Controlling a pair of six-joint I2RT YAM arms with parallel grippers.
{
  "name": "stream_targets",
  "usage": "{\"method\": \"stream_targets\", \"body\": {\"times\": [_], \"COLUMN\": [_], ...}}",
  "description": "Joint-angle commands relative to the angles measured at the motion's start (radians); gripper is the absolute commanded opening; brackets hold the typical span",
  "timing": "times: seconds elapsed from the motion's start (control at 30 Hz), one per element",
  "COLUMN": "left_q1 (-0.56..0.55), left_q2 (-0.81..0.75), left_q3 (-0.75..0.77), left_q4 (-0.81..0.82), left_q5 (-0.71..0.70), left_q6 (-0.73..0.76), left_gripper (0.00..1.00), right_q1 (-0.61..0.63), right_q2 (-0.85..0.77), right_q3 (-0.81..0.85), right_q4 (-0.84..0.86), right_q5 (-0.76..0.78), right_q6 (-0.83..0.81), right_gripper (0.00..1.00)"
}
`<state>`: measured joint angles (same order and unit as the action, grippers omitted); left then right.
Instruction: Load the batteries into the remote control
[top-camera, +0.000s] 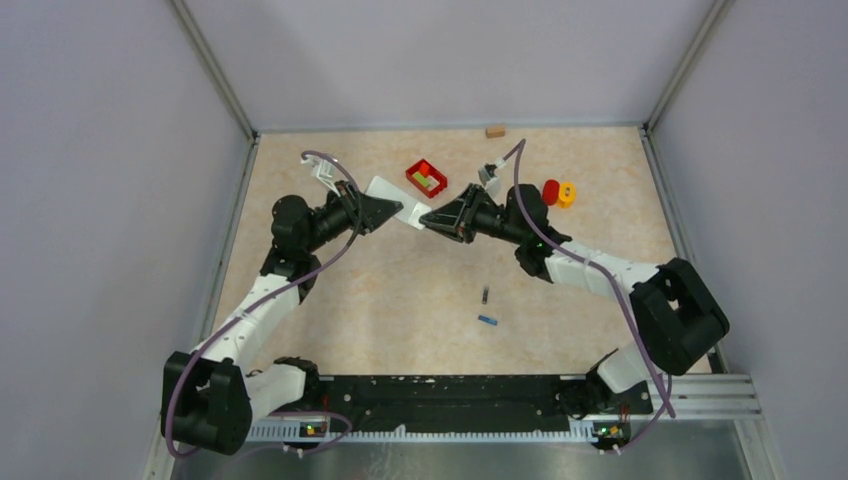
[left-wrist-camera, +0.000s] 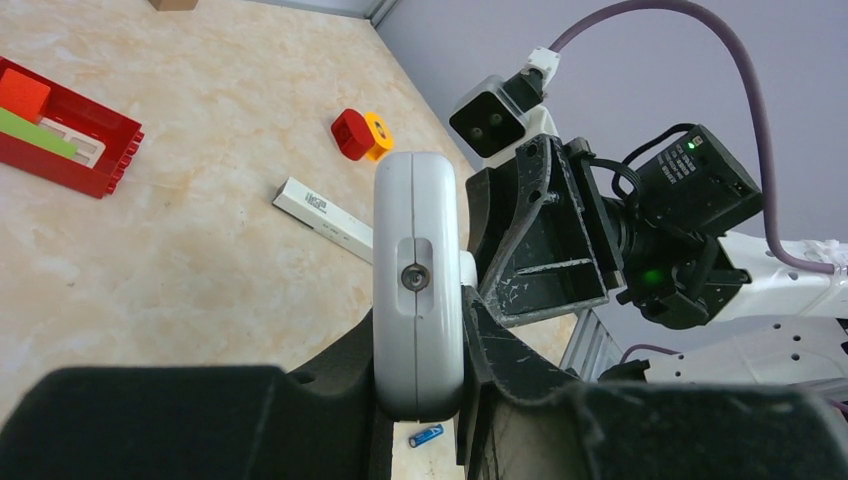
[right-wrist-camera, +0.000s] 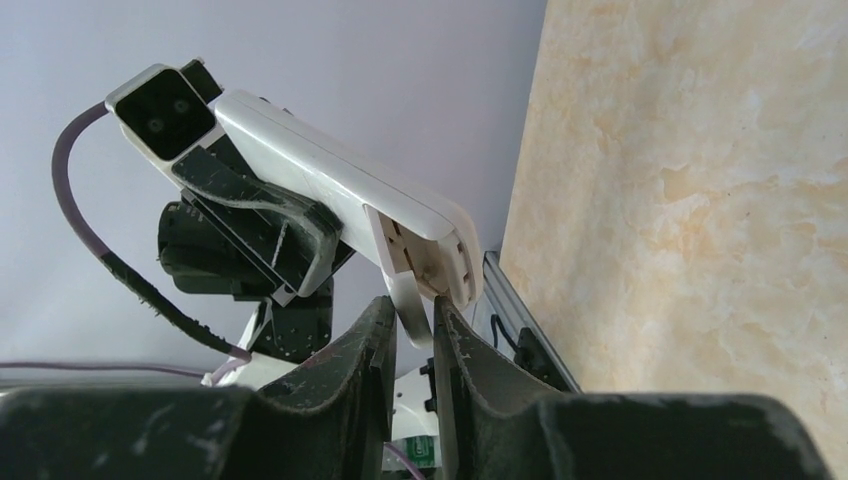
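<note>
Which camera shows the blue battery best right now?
Top external: the blue battery lies whole and unobstructed on the table. Left wrist catches it only tiny, low in frame below the remote; right wrist misses it entirely.

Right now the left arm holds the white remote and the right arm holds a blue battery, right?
Not quite. The left gripper does hold the white remote, but the right gripper pinches a thin white flap at the remote's end, as the right wrist view shows. The blue battery lies on the table.
</note>
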<state>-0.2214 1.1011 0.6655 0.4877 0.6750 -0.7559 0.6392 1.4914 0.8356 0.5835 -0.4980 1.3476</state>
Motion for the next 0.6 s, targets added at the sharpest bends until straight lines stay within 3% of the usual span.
{"method": "stream_targets", "body": {"times": [0.0, 0.2, 0.33, 0.57], "left_q1": [-0.001, 0.000, 0.000, 0.001], "left_q2": [-0.024, -0.027, -0.045, -0.066], "left_q3": [0.037, 0.035, 0.032, 0.045], "left_q4": [0.048, 0.059, 0.011, -0.152], "left_q5": [0.028, 0.059, 0.008, -0.154], "left_q6": [-0.002, -0.012, 0.021, 0.095], "left_gripper": [0.00, 0.00, 0.00, 0.00], "right_q1": [0.011, 0.020, 0.022, 0.021], "right_q2": [0.017, 0.031, 0.026, -0.039], "right_q3": [0.065, 0.062, 0.062, 0.041], "right_q4": [0.050, 0.119, 0.117, 0.007], "right_q5": [-0.016, -0.014, -0.011, 0.029], "right_q6": [0.005, 0.014, 0.004, -0.083], "right_gripper": [0.22, 0.24, 0.02, 0.00]}}
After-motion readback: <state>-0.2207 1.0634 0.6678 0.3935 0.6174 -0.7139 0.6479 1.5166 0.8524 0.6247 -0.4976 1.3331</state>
